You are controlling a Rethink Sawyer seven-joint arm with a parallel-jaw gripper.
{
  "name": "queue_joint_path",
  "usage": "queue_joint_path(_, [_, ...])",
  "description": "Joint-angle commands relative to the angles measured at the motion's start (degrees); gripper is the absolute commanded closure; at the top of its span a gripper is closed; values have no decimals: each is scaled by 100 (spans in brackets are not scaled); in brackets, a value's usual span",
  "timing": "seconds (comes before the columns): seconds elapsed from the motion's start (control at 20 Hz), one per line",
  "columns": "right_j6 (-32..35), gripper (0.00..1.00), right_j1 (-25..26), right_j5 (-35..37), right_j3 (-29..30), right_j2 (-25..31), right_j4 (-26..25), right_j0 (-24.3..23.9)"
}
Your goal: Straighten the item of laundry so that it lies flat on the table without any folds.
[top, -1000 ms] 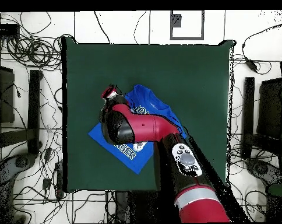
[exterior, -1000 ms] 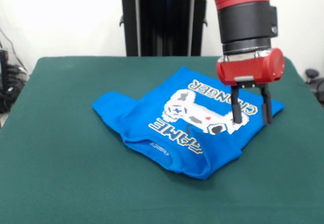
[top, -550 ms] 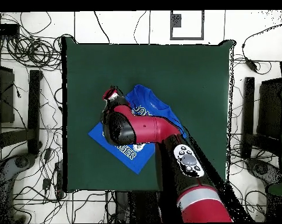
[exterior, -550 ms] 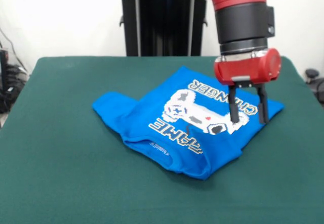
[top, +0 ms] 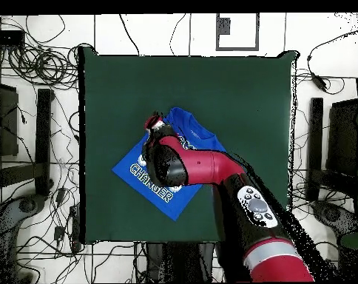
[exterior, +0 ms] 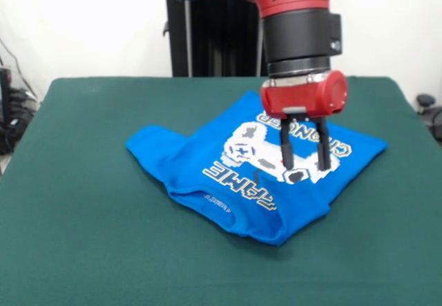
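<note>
Blue T-shirt, folded over itself on the green table, printed side up. Gripper in the air by the shirt's edge, fingers apart, empty. Folded edge toward the camera.

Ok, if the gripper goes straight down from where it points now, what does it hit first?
Most likely the bright blue T-shirt: the gripper, its fingers open, points down at the shirt's edge. Height above the cloth is unclear. The dark green table lies beneath the shirt.

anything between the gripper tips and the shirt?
Nothing. In the front view the open gripper only appears in line with the controller print; it hangs in the air by the shirt's edge. Contact can't be told.
</note>
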Motion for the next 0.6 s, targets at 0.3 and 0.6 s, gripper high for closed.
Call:
queue_joint_path(0.3, [185, 0, 338, 106, 402, 466, -390, 135])
queue_joint_path(0.6, [246, 0, 471, -39, 316, 282, -382, 306])
